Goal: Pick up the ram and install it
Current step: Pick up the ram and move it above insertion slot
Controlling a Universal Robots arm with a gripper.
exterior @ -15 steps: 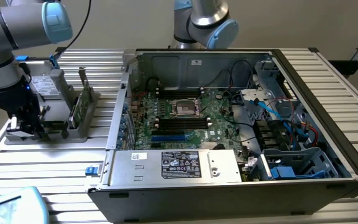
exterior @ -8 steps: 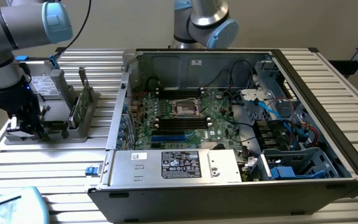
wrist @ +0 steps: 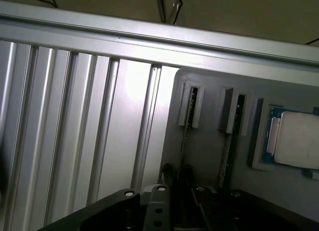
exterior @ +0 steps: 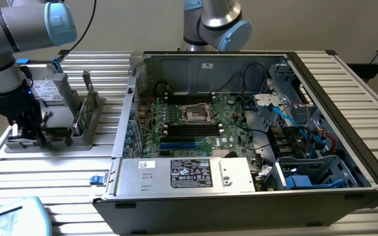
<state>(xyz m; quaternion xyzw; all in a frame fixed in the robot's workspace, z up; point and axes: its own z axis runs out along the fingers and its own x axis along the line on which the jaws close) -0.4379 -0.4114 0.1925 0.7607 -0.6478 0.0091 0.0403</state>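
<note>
Grey holder (exterior: 67, 141) on the surface (exterior: 45, 167), at the exterior view's left, carries the upright ram (exterior: 79, 118). The pincer (exterior: 28, 132) is beside it, nearly closed. The power-supply label (exterior: 191, 173) is illegible. Wrist view: ram (wrist: 185, 139) edge-on, lower end indistinct.

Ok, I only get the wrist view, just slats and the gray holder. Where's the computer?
Observer: The open case sits to the exterior view's right of the holder, with its lid off.
Operator: Does it have free places inside?
Observer: Long black slots lie on the board beside the socket, and they look empty.
Operator: And is the claw near the case?
Observer: No, the claw is low at the holder's end farthest from the case.
</note>
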